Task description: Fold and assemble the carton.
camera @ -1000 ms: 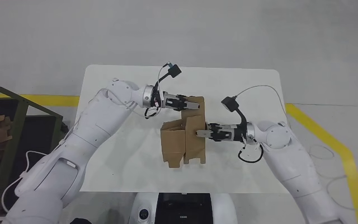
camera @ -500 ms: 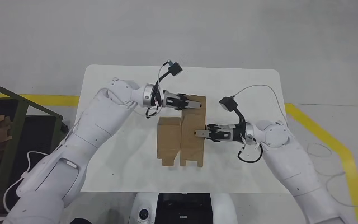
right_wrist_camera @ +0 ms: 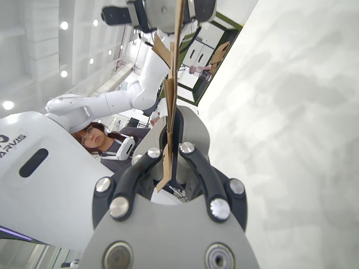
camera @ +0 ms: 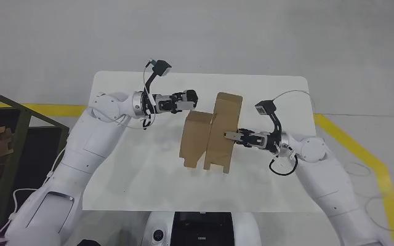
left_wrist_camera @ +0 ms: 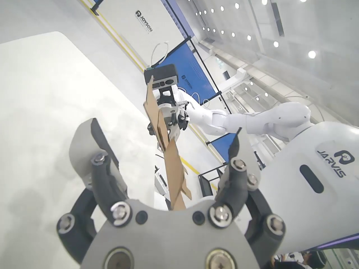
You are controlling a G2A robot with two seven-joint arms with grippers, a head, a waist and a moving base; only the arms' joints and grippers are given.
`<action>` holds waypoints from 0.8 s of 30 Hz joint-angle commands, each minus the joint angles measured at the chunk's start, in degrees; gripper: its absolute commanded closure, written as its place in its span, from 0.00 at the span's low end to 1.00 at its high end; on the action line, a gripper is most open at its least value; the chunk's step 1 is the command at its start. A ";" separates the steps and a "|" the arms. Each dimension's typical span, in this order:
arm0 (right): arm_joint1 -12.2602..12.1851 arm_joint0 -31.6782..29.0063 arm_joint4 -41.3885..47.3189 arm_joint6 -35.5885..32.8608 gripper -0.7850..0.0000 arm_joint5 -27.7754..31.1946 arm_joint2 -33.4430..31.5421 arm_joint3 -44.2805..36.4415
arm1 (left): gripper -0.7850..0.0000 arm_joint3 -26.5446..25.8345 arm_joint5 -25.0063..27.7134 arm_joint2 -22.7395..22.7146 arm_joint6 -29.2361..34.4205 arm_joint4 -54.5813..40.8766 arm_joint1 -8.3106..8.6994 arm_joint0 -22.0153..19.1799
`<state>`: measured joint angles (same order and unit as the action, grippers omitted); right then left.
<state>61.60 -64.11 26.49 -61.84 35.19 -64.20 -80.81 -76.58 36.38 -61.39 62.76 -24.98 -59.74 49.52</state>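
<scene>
Little done: mostly flat brown cardboard carton (camera: 208,134), pinched at edge in closed right gripper (camera: 230,135), held above white table (camera: 123,172). Left gripper (camera: 193,97) spread wide, empty, apart from carton. Remaining, by judgement: squaring up, folding flaps.

Count: 1 carton (camera: 209,132), brown cardboard, showing 2 broad panels side by side from above; 1 white table (camera: 135,178). 2 arms (camera: 111,111) and 2 grippers: the right gripper (camera: 231,134) is the 1 clamped on the carton's edge, the left gripper (camera: 192,97) the 1 with fingers spread and nothing between them; plus 2 black wrist cameras (camera: 161,66), 1 per arm. Off the table: 1 dark green crate (camera: 37,144) on the robot's left and 2 stretches of yellow floor tape (camera: 61,111), 1 each side.
</scene>
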 commanded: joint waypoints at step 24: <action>-1.18 -11.52 -1.27 17.34 1.00 0.24 -9.47 -6.66 | 0.00 -4.22 -4.20 -1.86 -4.16 6.17 0.69 3.81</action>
<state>60.42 -75.64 25.22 -44.50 35.43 -73.68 -87.48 -80.80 32.18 -63.26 58.60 -18.80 -59.05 53.33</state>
